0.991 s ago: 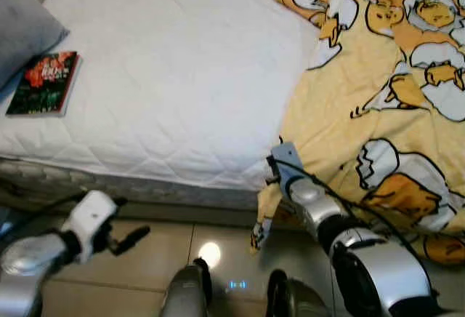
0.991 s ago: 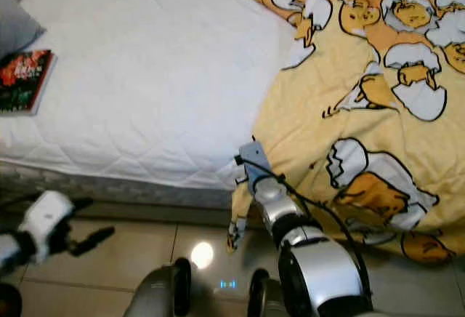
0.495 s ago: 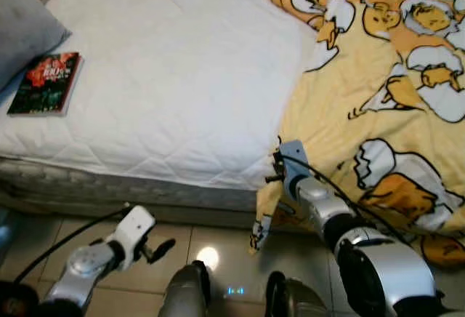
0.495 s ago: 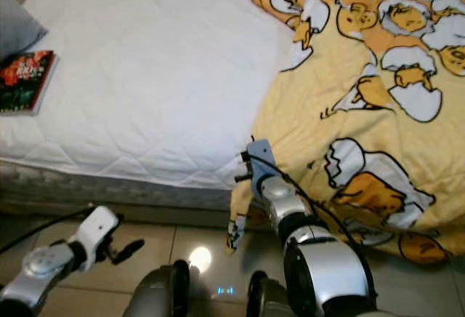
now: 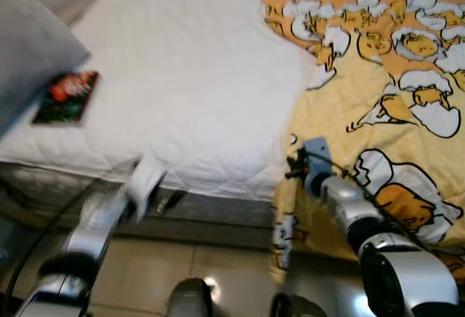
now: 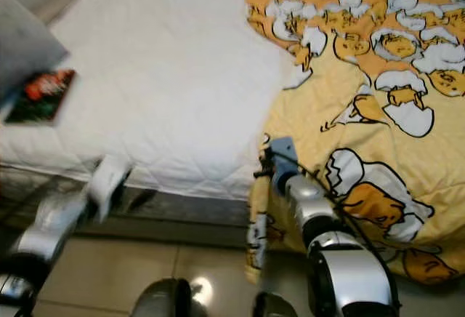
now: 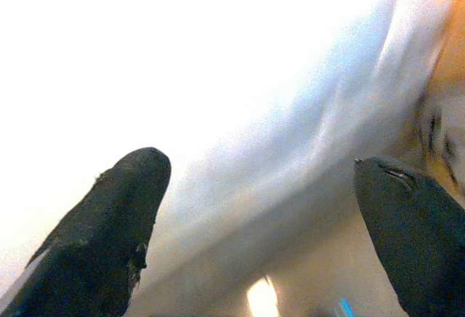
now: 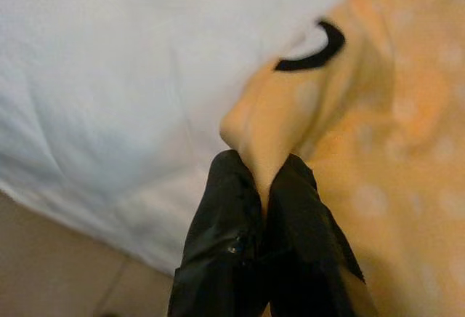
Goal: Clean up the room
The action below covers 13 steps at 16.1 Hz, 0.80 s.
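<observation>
The yellow blanket [image 5: 378, 99] with its egg cartoon print covers the right half of the bed [image 5: 189, 77], bunched up and spilling over the near edge, with one corner hanging toward the tiled floor [image 5: 145, 273]. It looks like the thing being tidied: spreading it flat across the bare white mattress would make the bed.

The right gripper [image 8: 265, 193] is closed tight on a fold of the blanket's edge, right where the yellow cloth meets the white mattress near the bed's front edge. The pinch sits on the hem, which gives a firm hold for dragging the cloth sideways rather than just lifting a loose bulge.

The left gripper [image 7: 254, 215] is wide open and holds nothing. It sits at the front edge of the mattress, left of the blanket and apart from it, probably coming up to help with the pull or to catch a second part of the hem.

Farther left, a book [image 5: 67, 99] with a red and green cover lies flat on the mattress beside a grey pillow [image 5: 29, 62]. It would likely need moving before the blanket can be drawn fully across.
</observation>
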### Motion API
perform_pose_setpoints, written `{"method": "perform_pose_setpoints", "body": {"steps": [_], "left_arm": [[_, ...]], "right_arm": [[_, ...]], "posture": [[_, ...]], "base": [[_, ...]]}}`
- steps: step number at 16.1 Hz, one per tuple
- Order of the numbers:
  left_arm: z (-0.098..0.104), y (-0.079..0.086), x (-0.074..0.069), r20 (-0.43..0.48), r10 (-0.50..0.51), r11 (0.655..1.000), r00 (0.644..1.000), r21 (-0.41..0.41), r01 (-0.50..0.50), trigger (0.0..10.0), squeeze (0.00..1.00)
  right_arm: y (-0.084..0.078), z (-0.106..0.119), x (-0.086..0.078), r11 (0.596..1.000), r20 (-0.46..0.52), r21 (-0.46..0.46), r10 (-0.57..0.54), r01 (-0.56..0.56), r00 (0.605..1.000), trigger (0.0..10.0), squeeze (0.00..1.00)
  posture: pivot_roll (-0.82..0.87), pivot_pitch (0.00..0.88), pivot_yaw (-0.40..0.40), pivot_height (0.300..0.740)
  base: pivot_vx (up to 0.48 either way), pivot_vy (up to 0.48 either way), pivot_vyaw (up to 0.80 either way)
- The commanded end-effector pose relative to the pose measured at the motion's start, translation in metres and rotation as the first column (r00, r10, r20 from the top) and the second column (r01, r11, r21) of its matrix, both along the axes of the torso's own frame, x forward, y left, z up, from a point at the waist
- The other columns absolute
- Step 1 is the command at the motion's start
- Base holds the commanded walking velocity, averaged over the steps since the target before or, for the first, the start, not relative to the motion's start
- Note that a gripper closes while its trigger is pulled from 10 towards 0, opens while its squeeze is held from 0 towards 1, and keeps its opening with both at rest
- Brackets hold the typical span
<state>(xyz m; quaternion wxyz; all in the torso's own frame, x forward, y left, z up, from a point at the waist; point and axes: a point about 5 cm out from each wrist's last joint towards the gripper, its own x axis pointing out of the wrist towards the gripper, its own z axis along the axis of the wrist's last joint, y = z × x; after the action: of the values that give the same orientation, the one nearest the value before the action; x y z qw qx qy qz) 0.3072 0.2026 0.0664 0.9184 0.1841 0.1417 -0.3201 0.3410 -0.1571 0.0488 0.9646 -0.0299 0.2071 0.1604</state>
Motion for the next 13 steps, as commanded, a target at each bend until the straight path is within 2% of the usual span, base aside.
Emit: {"method": "perform_pose_setpoints", "body": {"steps": [1,2,3,5,7,8,9,10,11,12,13], "left_arm": [[0.006,-0.015,-0.004,-0.010,-0.087,0.995,0.996,-0.052,0.086,10.0,0.00],[0.013,-0.020,-0.006,0.008,-0.119,0.990,0.993,-0.080,0.119,10.0,0.00],[0.025,-0.026,-0.015,0.031,-0.190,0.971,0.981,-0.138,0.193,10.0,0.00],[0.037,-0.025,-0.027,0.018,-0.245,0.953,0.969,-0.178,0.244,10.0,0.00],[0.041,-0.024,-0.031,0.004,-0.258,0.949,0.966,-0.186,0.255,10.0,0.00],[0.050,-0.020,-0.044,-0.039,-0.314,0.937,0.949,-0.175,0.303,10.0,0.00],[0.060,-0.014,-0.060,-0.091,-0.374,0.921,0.923,-0.155,0.358,10.0,0.00],[0.062,-0.012,-0.066,-0.112,-0.391,0.915,0.913,-0.150,0.374,10.0,0.00],[0.064,-0.010,-0.069,-0.134,-0.402,0.912,0.906,-0.145,0.384,10.0,0.00],[0.065,-0.007,-0.072,-0.164,-0.409,0.910,0.898,-0.141,0.389,10.0,0.00],[0.064,-0.007,-0.072,-0.173,-0.406,0.912,0.897,-0.138,0.386,10.0,0.00]], "right_arm": [[-0.005,0.005,0.002,1.000,0.036,0.019,0.005,-0.006,0.999,0.0,0.00],[-0.006,0.006,0.002,1.000,0.041,0.021,0.012,-0.013,0.999,0.0,0.00],[-0.010,0.005,0.000,1.000,0.043,0.019,0.019,-0.020,0.999,0.0,0.00],[-0.012,0.003,-0.002,1.000,0.038,0.015,0.024,-0.025,0.999,0.0,0.00],[-0.013,0.003,-0.003,1.000,0.036,0.015,0.027,-0.028,0.999,0.0,0.00],[-0.010,0.002,-0.004,0.998,0.034,0.026,0.061,-0.062,0.998,0.0,0.00],[-0.001,0.004,-0.006,0.984,0.050,0.073,0.159,-0.162,0.986,0.0,0.00],[0.004,0.005,-0.009,0.969,0.062,0.095,0.223,-0.228,0.973,0.0,0.00],[0.010,0.006,-0.013,0.935,0.076,0.125,0.324,-0.331,0.943,0.0,0.00],[0.019,0.005,-0.025,0.847,0.087,0.156,0.500,-0.508,0.861,0.0,0.00],[0.022,0.003,-0.033,0.792,0.072,0.152,0.587,-0.591,0.806,0.0,0.00]], "posture": [[0.11,0.000,0.059,0.740],[0.10,0.000,0.063,0.740],[0.10,0.000,0.067,0.740],[0.10,0.000,0.064,0.740],[0.10,0.000,0.064,0.740],[0.11,0.000,0.063,0.740],[0.11,0.000,0.063,0.740],[0.11,0.000,0.064,0.740],[0.11,0.000,0.063,0.740],[0.11,0.000,0.062,0.740],[0.11,0.000,0.062,0.740]], "base": [[0.000,0.000,0.00],[0.000,0.000,0.00],[0.000,0.000,0.00],[0.000,0.000,0.00],[0.000,0.000,0.00],[0.000,0.000,0.00],[0.000,0.000,0.00],[0.000,0.000,0.00],[0.000,0.000,0.00],[0.000,0.000,0.00],[0.000,0.000,0.00]]}}
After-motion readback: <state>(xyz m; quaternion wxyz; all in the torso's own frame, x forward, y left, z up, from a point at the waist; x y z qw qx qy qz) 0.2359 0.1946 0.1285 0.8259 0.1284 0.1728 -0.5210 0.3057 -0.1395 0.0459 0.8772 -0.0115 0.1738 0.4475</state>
